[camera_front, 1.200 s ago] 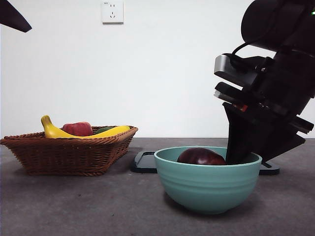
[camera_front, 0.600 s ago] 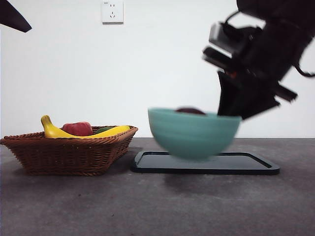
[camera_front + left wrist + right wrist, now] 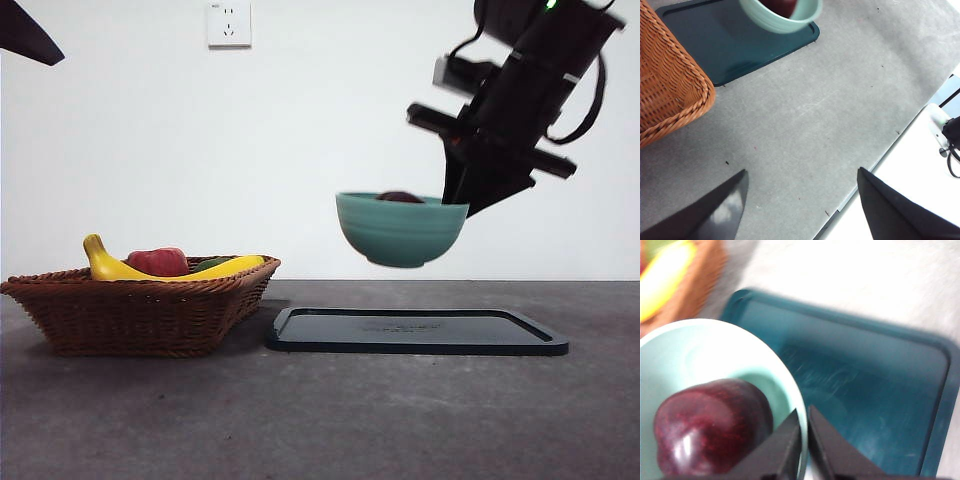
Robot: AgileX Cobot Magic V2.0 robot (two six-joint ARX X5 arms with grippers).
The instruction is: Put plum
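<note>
No writing is legible anywhere. The right gripper (image 3: 455,200) pinches the rim of the bowl (image 3: 401,230), held in the air above the tray (image 3: 415,331), seemingly clear of it. The plum (image 3: 710,427) lies inside the bowl. The left gripper (image 3: 800,200) waits spread, near the basket (image 3: 140,305).

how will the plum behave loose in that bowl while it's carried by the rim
The plum looks round and glossy, so it will probably roll if the bowl tilts. The right gripper pinches only one rim edge, so the bowl may sag. The deep walls should likely contain it.
</note>
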